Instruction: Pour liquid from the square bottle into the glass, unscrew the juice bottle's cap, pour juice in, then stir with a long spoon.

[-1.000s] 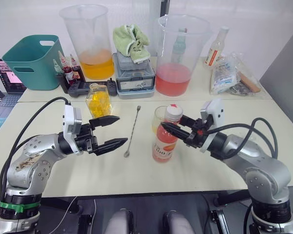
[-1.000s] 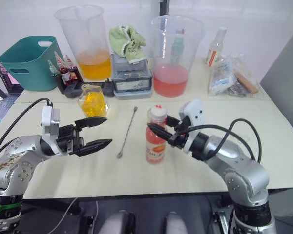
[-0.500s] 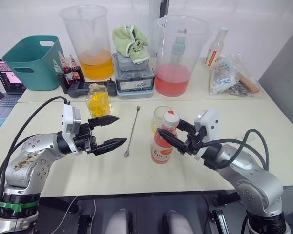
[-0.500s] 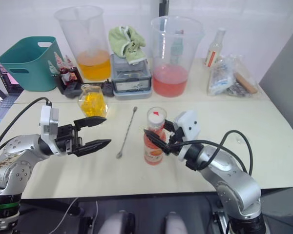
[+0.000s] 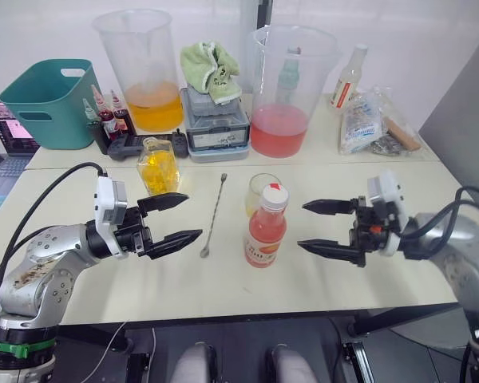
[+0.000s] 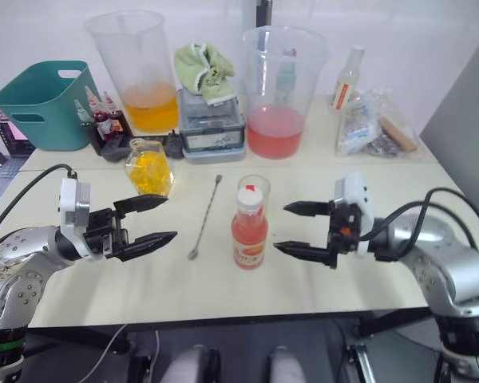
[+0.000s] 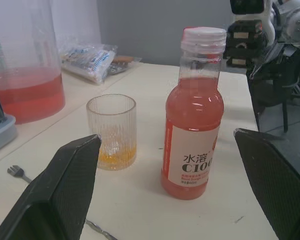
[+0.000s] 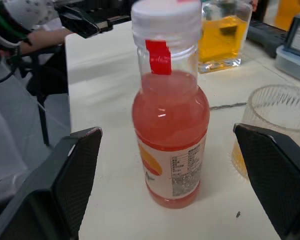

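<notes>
Juice bottle (image 5: 265, 227) upright mid-table, white cap (image 5: 275, 196) on, glass (image 5: 260, 190) just behind at 11 o'clock. Right gripper (image 5: 318, 227) at 3 o'clock, fingers wide apart, holding nothing. Left gripper (image 5: 178, 219) at 9 o'clock, spread wide too, long spoon (image 5: 215, 216) between.

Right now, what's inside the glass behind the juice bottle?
The glass holds a shallow layer of yellow-orange liquid at its bottom, nothing else. From the head, the juice bottle covers the glass's lower part. The cap sits on the bottle.
</notes>
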